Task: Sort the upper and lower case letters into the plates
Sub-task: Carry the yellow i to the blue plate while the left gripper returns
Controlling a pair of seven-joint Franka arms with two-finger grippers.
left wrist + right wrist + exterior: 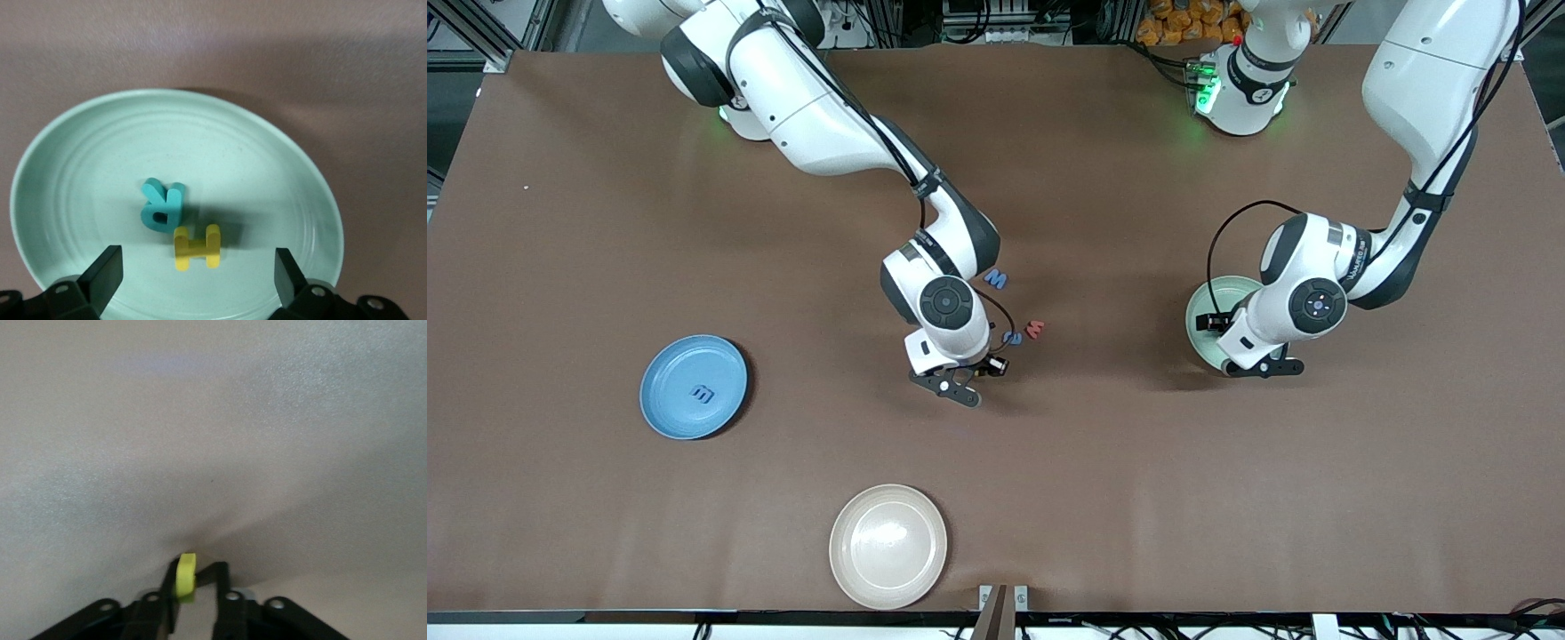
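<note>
Front view: my right end effector (958, 386) sits low over the bare desk (1138, 498), near the middle. Just beside it, toward the bases, lie a blue letter (1012, 338) and a red letter (1035, 330); another blue letter (996, 279) lies farther from the camera. My left end effector (1258, 366) hangs over the mint green plate (1202, 307). The sky blue plate (693, 387), toward the right arm's end, holds one dark blue letter (703, 394). A beige plate (888, 546) sits nearest the camera.

Left wrist view: my fingers (101, 277) stand wide apart, gripping nothing. In the mint green plate (80, 160) lie a teal R (162, 205) and a yellow H (196, 247), touching.

Right wrist view: my fingers (217, 587) are closing around a small yellow letter (186, 575), seen edge-on.
</note>
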